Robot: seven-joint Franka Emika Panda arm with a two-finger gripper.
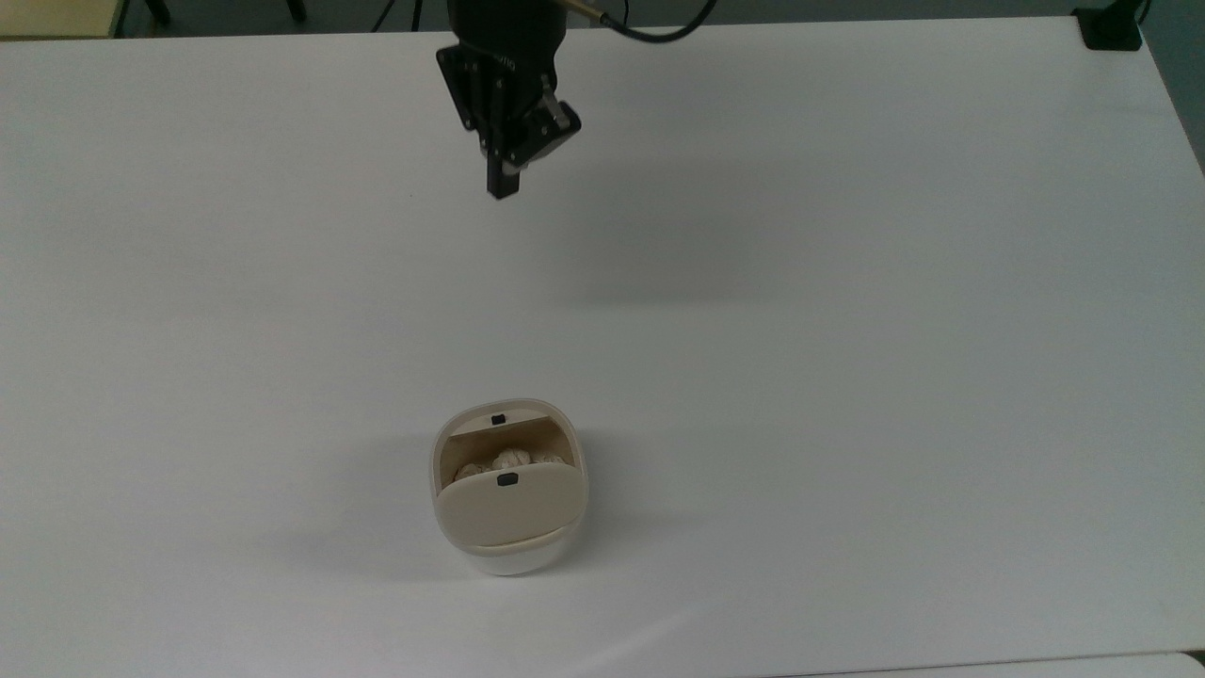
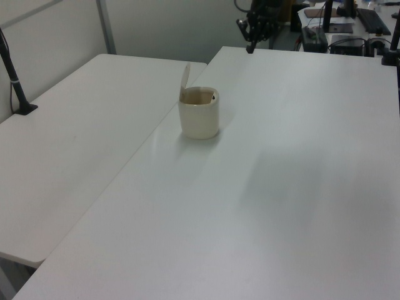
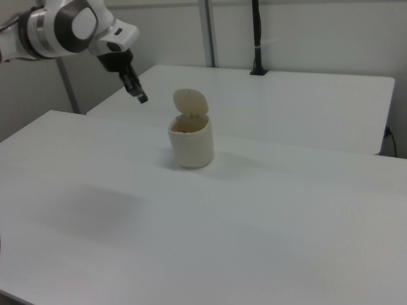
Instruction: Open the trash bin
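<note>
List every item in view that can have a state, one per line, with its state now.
trash bin: upright on the table, open.
lid: swung up on its hinge, standing above the rim.
crumpled paper: lying inside the bin.
gripper: shut, empty, up in the air well apart from the bin.
table: white, bare around the bin.
</note>
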